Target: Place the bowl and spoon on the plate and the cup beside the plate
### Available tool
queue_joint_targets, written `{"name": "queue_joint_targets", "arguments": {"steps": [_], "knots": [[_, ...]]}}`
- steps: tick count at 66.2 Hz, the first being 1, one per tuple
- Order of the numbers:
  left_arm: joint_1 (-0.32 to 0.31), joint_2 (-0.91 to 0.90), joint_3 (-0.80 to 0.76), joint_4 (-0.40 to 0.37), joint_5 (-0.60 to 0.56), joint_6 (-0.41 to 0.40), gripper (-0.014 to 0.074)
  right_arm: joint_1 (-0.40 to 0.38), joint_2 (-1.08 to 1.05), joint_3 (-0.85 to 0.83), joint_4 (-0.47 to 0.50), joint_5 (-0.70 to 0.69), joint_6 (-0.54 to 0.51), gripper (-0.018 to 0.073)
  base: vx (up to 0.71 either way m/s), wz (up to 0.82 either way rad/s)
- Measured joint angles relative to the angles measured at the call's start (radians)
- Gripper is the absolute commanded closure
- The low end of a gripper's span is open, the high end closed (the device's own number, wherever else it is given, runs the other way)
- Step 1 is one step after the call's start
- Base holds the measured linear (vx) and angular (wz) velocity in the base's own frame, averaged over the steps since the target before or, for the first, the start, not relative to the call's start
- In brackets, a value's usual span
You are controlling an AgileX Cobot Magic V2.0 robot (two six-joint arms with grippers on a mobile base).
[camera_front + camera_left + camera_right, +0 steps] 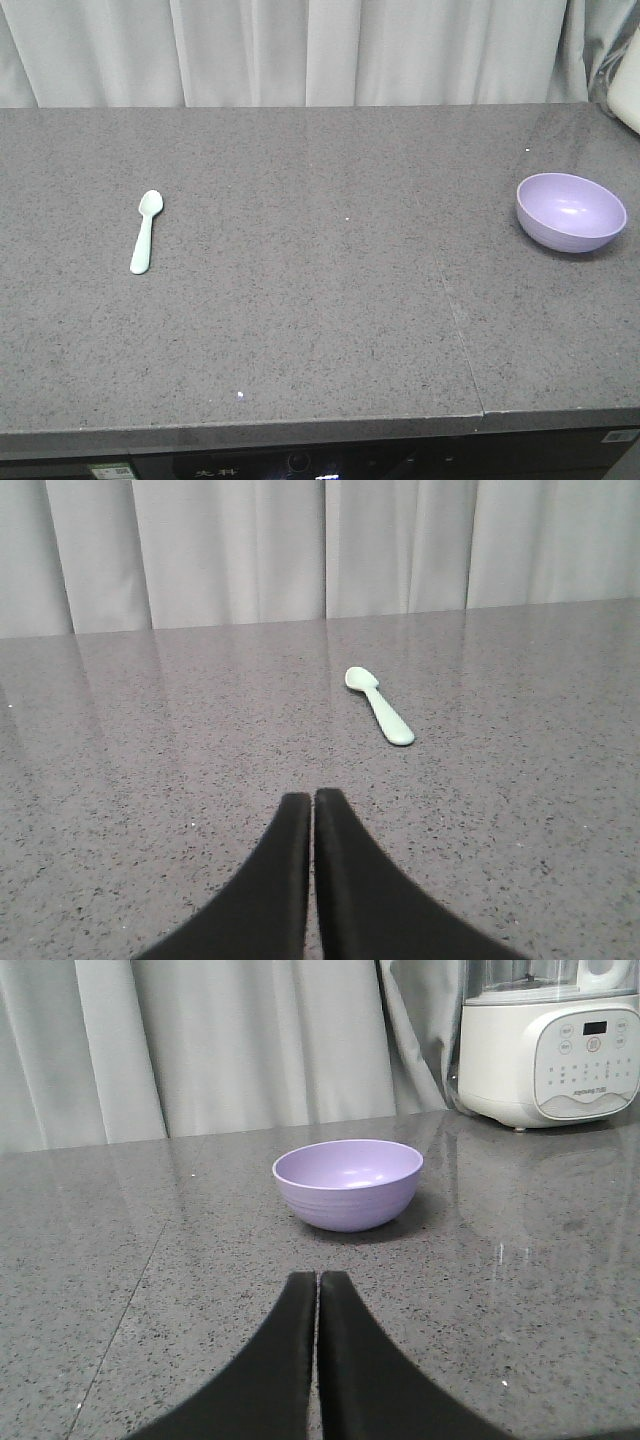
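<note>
The pale mint spoon (145,233) lies flat on the grey counter at the left, head pointing away; in the left wrist view the spoon (380,705) lies ahead and a little right of my left gripper (312,798), which is shut and empty. The lavender bowl (570,211) stands upright and empty near the right edge; in the right wrist view the bowl (348,1183) sits just ahead of my right gripper (317,1278), also shut with nothing in it. The plate and the cup are out of view. Neither gripper shows in the front view.
A white kitchen appliance (548,1045) with a control panel stands at the back right of the counter, behind the bowl. Grey curtains (300,50) hang along the far edge. A seam (455,310) runs through the countertop right of centre.
</note>
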Motion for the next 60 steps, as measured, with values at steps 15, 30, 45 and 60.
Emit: {"name": "queue_joint_targets", "arguments": {"steps": [15,30,45,60], "knots": [[0.000,0.000,0.000,0.000,0.000,0.000,0.0602,0.000,0.000,0.000,0.000,0.000,0.000,0.0564,0.03,0.00],[0.000,0.000,0.000,0.000,0.000,0.000,0.0602,0.000,0.000,0.000,0.000,0.000,0.000,0.0564,0.02,0.00],[0.000,0.000,0.000,0.000,0.000,0.000,0.0602,0.000,0.000,0.000,0.000,0.000,0.000,0.0564,0.02,0.01],[0.000,0.000,0.000,0.000,0.000,0.000,0.0602,0.000,0.000,0.000,0.000,0.000,0.000,0.0564,0.02,0.01]]}}
